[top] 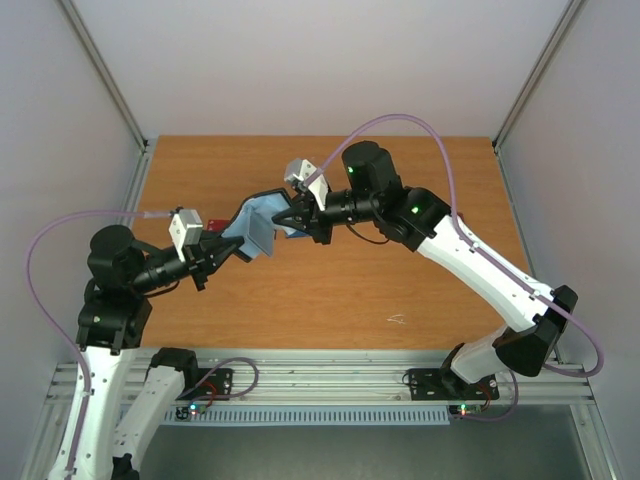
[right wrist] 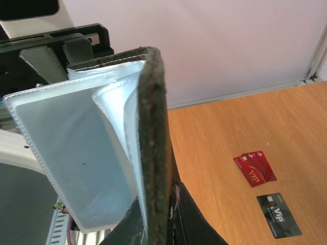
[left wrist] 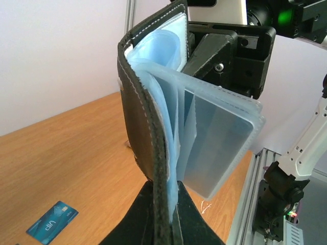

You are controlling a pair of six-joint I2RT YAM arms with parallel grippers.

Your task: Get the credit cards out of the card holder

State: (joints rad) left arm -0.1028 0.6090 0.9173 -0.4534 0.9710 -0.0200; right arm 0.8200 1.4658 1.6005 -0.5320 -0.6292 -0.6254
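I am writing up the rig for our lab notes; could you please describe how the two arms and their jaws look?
Both the left arm and the right arm have white links joined by black rounded joint housings. A lilac cable loops along each. Green lights glow on the right arm's joints. Each wrist carries a pale camera block, and the jaws are black.

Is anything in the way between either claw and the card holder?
Nothing visible. The left claw and right claw are each shut on an opposite edge of the card holder, holding it above the table.
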